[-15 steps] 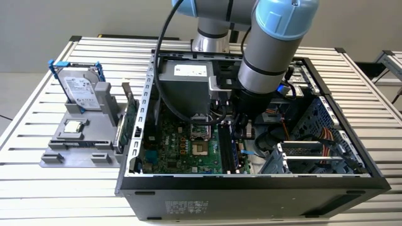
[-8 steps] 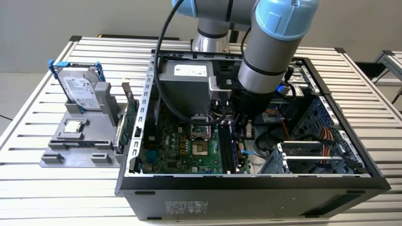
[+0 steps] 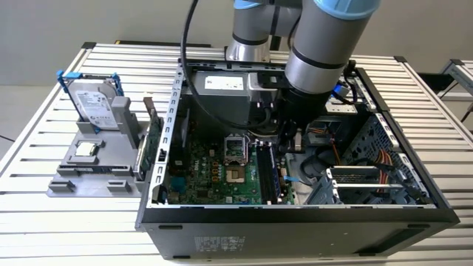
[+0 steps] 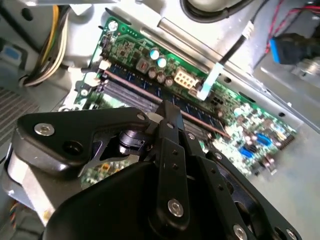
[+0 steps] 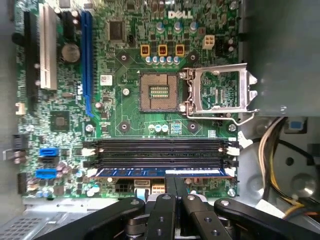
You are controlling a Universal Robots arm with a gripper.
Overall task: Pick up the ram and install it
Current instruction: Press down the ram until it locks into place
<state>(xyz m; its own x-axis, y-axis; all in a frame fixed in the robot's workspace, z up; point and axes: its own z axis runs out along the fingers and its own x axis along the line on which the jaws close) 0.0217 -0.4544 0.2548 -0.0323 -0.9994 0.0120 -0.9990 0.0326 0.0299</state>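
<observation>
The ram [image 5: 130,172] is a long blue stick standing in the motherboard slot nearest my gripper, beside two empty black slots [image 5: 155,150]. In the exterior view the ram [image 3: 271,169] runs along the board inside the open computer case [image 3: 296,221]. My gripper [image 5: 177,179] is down in the case with its two fingers closed together, and their tips are above the ram's upper edge near its middle. The fingers lie side by side along the stick, not across it. In the second wrist view the gripper [image 4: 167,107] has its tip over the slot rows.
The open CPU socket [image 5: 160,92] and its raised metal latch [image 5: 222,90] lie just beyond the slots. Cables [image 5: 272,145] hang beside the board. Outside the case, a grey fixture [image 3: 88,177] holds a silver hard drive [image 3: 96,108] and a green card [image 3: 150,145].
</observation>
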